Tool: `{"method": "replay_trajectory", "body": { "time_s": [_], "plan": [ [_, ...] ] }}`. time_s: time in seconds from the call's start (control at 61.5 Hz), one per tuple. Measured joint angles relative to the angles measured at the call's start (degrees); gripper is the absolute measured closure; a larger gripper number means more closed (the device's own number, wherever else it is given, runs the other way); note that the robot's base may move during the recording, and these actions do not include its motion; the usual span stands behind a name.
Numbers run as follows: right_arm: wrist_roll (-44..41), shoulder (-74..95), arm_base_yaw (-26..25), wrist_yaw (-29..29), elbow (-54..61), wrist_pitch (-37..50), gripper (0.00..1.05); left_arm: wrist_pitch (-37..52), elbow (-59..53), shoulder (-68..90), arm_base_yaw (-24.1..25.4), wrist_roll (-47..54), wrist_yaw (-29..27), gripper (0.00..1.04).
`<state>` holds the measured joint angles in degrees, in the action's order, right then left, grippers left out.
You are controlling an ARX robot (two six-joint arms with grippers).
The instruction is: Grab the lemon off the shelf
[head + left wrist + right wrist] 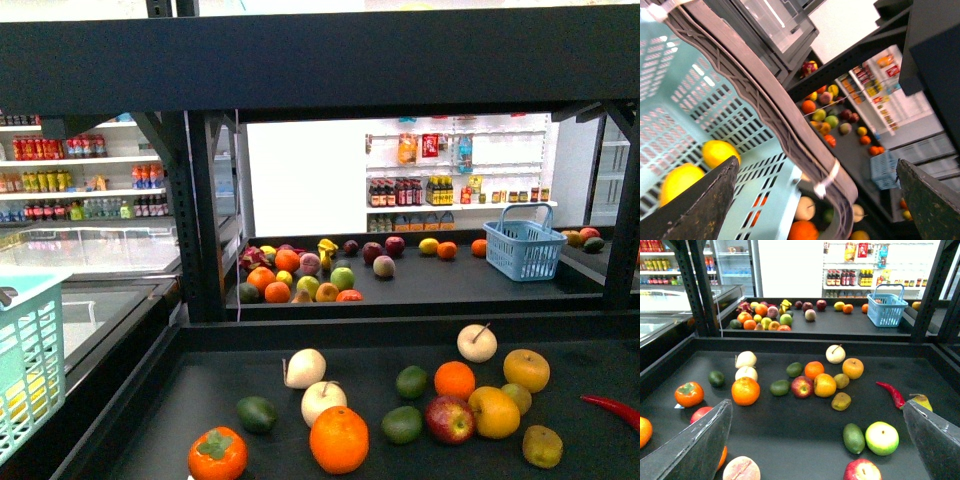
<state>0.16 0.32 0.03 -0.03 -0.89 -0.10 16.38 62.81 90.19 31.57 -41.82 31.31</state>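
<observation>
The lemon point(494, 411), yellow and oval, lies on the black shelf tray point(190, 400) between a red apple point(450, 419) and a small olive fruit. In the right wrist view the lemon point(825, 385) sits mid-tray, well beyond my right gripper point(817, 407), which hangs open over bare tray point(790, 440) with nothing between its fingers. My left gripper point(815, 172) is open above the rim of a teal basket point(765, 100). Two yellow fruits point(720, 152) lie in that basket. Neither arm shows in the front view.
Around the lemon lie an orange point(455, 379), a round yellow-orange fruit point(526, 370), limes, pale apples, a big orange point(339, 438) and a red chilli point(612, 408). A green apple point(882, 438) and avocado point(854, 438) lie near my right gripper. A blue basket point(524, 245) stands on the far tray.
</observation>
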Motion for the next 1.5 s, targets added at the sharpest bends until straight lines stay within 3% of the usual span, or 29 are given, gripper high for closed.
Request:
{"method": "replay_trajectory", "body": {
  "time_s": [0.065,0.146,0.211,0.309,0.406,0.618,0.699,0.748,0.813,1.398,1.495],
  "plan": [
    [0.0,0.0,0.0,0.0,0.0,0.0,0.02,-5.6,-2.6,-6.7,-0.3,9.4,-2.8,0.08],
    [0.0,0.0,0.0,0.0,0.0,0.0,0.02,-5.9,-7.4,-15.7,-1.3,20.3,-5.4,0.09],
    [0.0,0.0,0.0,0.0,0.0,0.0,0.02,-0.6,-14.8,-25.0,-3.5,30.9,-5.1,0.23],
    [0.0,0.0,0.0,0.0,0.0,0.0,0.02,-4.6,-27.0,-40.8,-10.1,37.6,-11.0,0.43],
    [0.0,0.0,0.0,0.0,0.0,0.0,0.02,-8.4,-37.0,-54.5,-18.0,40.0,-18.1,0.62],
    [0.0,0.0,0.0,-0.1,0.0,0.0,0.02,-6.1,-46.5,-63.1,-23.3,40.9,-23.5,1.03],
    [0.0,0.0,0.0,-0.1,0.0,0.0,0.02,-5.5,-49.3,-65.2,-24.8,41.2,-24.6,1.02],
    [0.0,0.0,0.0,-0.1,0.0,0.0,0.02,-5.4,-51.0,-67.1,-28.9,41.2,-30.3,1.02],
    [0.0,0.0,0.0,-0.2,0.0,0.0,0.02,-5.2,-52.7,-68.7,-31.1,41.2,-30.7,1.02],
    [0.0,0.0,0.0,-0.1,0.0,0.0,0.02,-7.9,-59.9,-79.1,-31.4,41.2,-31.3,1.02],
    [0.0,0.0,0.0,-0.1,0.0,0.0,0.02,-15.9,-60.7,-86.8,-31.4,41.2,-31.3,1.02]
  ]
}}
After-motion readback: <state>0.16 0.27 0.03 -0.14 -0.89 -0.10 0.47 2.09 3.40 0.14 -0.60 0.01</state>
